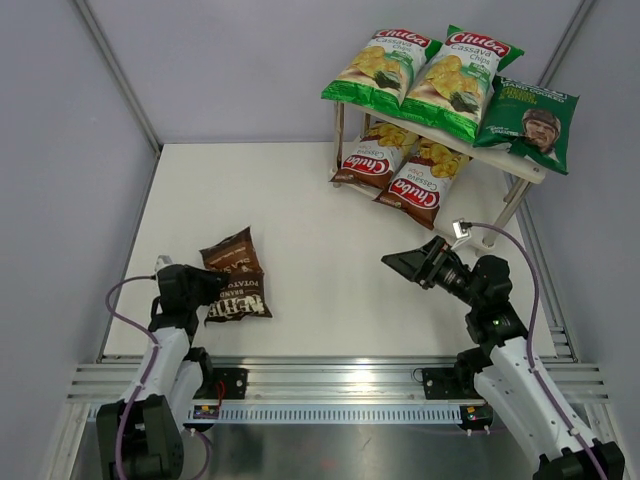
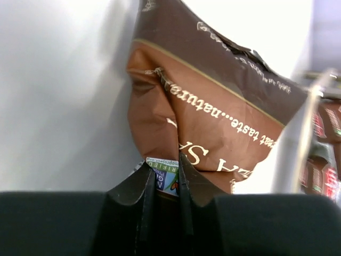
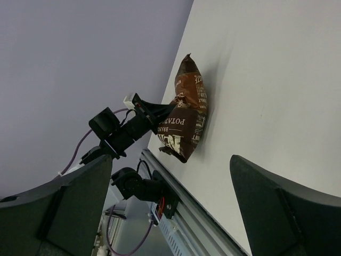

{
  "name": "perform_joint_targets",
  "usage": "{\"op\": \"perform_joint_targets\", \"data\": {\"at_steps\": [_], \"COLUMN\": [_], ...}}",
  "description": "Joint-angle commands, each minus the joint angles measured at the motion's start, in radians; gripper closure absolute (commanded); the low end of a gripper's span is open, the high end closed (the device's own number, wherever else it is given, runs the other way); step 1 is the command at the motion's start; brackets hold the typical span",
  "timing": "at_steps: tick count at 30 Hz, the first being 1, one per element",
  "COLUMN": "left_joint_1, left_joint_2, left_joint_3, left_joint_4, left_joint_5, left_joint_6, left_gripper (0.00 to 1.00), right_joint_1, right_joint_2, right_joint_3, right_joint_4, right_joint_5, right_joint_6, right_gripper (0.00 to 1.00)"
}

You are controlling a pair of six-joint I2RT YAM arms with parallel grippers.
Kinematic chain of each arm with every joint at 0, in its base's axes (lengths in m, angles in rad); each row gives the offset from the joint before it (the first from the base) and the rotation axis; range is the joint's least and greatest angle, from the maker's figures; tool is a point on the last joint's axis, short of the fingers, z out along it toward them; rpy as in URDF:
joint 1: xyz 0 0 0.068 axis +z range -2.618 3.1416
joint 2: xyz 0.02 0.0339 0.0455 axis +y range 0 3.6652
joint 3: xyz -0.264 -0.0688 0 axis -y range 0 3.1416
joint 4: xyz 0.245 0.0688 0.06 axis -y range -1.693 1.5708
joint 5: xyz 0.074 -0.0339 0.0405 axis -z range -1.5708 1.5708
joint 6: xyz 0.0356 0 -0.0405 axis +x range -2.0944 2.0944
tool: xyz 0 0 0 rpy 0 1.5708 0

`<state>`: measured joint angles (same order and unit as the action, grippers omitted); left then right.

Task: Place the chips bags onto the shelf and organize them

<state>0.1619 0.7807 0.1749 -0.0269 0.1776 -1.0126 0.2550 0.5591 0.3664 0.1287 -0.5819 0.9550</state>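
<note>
A dark brown Kettle chips bag (image 1: 237, 275) lies at the table's near left. My left gripper (image 1: 212, 290) is shut on its left edge; in the left wrist view the jaws (image 2: 165, 166) pinch the bag's (image 2: 213, 106) label corner. The shelf (image 1: 527, 171) stands at the far right. Its top board carries two green Chuba bags (image 1: 380, 65) (image 1: 462, 80) and a dark green bag with a man's portrait (image 1: 528, 122). Two brown-red Chuba bags (image 1: 375, 155) (image 1: 425, 180) lean on the lower board. My right gripper (image 1: 405, 262) hangs open in front of the shelf, holding nothing; its camera sees the Kettle bag (image 3: 189, 112).
Grey walls (image 1: 60, 150) enclose the white table on three sides. An aluminium rail (image 1: 330, 380) with both arm bases runs along the near edge. A bare stretch of table (image 1: 300, 200) lies between the Kettle bag and the shelf.
</note>
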Motion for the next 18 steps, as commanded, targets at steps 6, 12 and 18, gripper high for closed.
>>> {"op": "perform_joint_targets", "data": {"at_steps": [6,12,18], "left_joint_1": [-0.143,-0.303,-0.511], "left_joint_2": [0.081,0.117,0.141], "left_joint_3": [0.008,0.055,0.167], "left_joint_4": [0.261,0.406,0.476], "left_joint_5": [0.1,0.001,-0.111], "left_joint_6": [-0.211,-0.392,-0.463], "left_gripper": [0.95,0.97,0.99], "right_joint_1": [0.065,0.212,0.299], "right_joint_2": [0.194,0.22,0.304], "right_joint_3": [-0.144,-0.172,-0.127], "right_joint_4": [0.353,0.419,0.492], "right_joint_5": [-0.043,0.073,0.091], "right_joint_6": [0.102,0.088,0.036], "right_gripper": [0.0,0.01,0.01]}}
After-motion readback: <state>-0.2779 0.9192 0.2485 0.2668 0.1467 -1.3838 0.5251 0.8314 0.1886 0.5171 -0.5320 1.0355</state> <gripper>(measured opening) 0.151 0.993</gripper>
